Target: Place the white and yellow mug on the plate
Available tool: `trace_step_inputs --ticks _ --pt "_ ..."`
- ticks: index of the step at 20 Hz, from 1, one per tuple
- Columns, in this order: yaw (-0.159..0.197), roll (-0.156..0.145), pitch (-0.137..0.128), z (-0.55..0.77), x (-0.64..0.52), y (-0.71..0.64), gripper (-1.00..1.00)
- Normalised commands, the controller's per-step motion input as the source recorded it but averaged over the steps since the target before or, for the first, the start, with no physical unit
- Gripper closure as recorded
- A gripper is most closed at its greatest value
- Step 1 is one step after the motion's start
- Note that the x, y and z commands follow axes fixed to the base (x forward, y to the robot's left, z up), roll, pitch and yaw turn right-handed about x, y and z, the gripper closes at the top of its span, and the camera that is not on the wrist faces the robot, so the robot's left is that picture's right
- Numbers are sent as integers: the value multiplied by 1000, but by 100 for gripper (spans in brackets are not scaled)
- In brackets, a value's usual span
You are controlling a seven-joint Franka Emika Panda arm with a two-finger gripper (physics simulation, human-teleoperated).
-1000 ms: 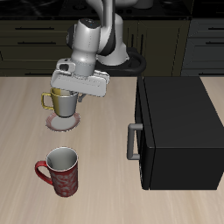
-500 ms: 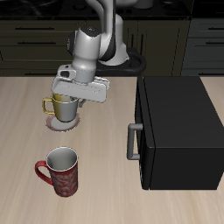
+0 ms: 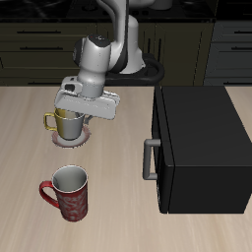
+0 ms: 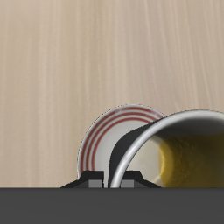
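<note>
One second on, we see end effector point(image 3: 75, 105) lower, clenched on white and yellow mug point(image 3: 66, 122), now over plate point(image 3: 71, 138) on tabletop point(image 3: 118, 207). We judge only set-down, release remain.

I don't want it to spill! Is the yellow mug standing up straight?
Yes, upright: the white and yellow mug has its opening facing up over the plate, with the pincer at its rim.
</note>
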Motion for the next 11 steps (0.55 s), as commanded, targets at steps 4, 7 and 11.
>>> trace_step_inputs --ticks 4,7,11 --pt "-41 -35 64 -140 42 -77 -100" --pt "-5 23 4 -83 38 -15 -100" --pt "-5 23 9 21 -18 57 -100"
